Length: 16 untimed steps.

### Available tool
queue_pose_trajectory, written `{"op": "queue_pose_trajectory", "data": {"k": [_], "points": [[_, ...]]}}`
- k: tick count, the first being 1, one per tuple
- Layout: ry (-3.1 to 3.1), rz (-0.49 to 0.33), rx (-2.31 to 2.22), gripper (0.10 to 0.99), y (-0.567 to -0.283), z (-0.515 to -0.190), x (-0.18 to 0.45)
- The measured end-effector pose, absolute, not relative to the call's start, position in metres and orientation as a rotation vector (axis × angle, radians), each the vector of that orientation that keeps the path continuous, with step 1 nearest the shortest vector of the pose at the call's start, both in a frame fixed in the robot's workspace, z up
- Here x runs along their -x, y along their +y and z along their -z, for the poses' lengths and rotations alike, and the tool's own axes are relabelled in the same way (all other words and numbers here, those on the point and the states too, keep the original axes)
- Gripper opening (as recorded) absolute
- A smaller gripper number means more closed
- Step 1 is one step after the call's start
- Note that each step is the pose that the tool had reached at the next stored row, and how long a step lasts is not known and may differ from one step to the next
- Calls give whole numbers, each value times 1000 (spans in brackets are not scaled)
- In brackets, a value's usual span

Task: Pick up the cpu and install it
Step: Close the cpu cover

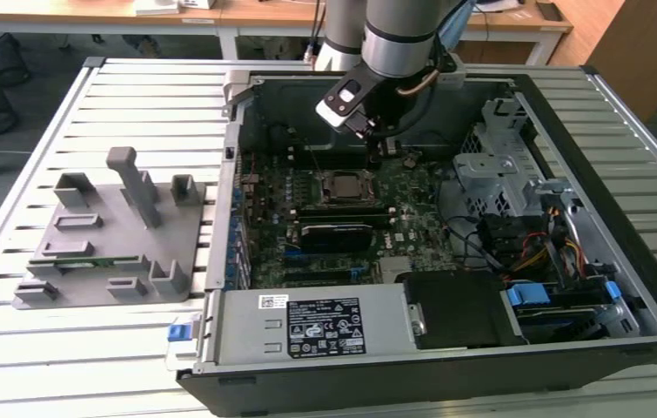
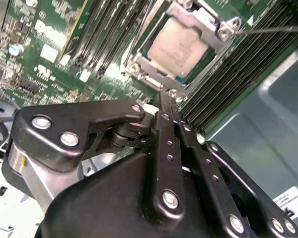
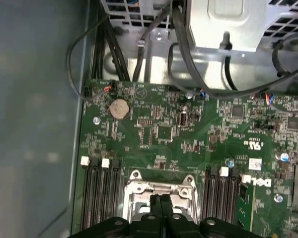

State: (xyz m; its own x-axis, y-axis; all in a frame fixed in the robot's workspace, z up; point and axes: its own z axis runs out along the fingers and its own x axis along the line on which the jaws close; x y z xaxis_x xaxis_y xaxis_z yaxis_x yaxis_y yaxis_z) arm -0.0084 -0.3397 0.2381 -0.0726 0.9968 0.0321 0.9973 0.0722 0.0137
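Cpu: the cpu (image 2: 181,47) is seen lying flat in its socket on the green board (image 3: 164,134), silver side up, with a metal frame (image 2: 188,17) around it.
Gripper: the gripper (image 2: 164,99) is held low over the board. Its two fingers are pressed together, and nothing is pinched between them.
Way to the cpu: the cpu is found just past the fingertips, close by but not touched.
Long side: none can be told, as the cpu is square.
Work so far: the cpu is judged to be already set in its socket.
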Motion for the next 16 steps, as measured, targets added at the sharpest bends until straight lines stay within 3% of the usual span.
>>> {"op": "queue_pose_trajectory", "data": {"k": [16], "points": [[-2290,50,2130,106,-342,-233,28]]}}
